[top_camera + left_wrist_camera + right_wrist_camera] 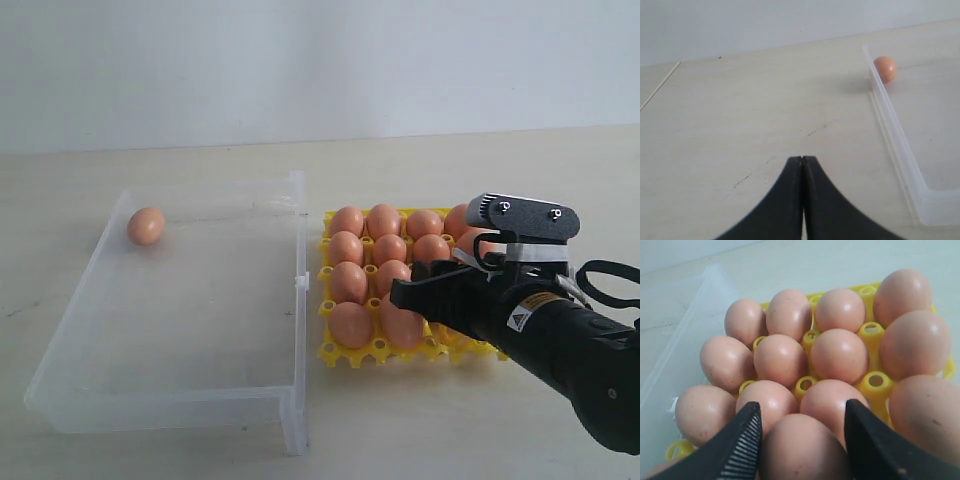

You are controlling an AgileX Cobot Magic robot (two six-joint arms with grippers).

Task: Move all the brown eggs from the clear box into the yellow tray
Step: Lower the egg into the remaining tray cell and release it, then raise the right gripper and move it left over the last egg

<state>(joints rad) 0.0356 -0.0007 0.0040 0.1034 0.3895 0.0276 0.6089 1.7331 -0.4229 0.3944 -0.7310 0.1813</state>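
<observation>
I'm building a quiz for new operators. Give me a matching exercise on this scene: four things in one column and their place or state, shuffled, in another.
1. lone egg
2. yellow tray
3. left end effector
4. right end effector

A. shut, over bare table
B. inside the clear box
C. gripping a brown egg
D. mostly filled with eggs

Pairs: 1-B, 2-D, 3-A, 4-C.
</observation>
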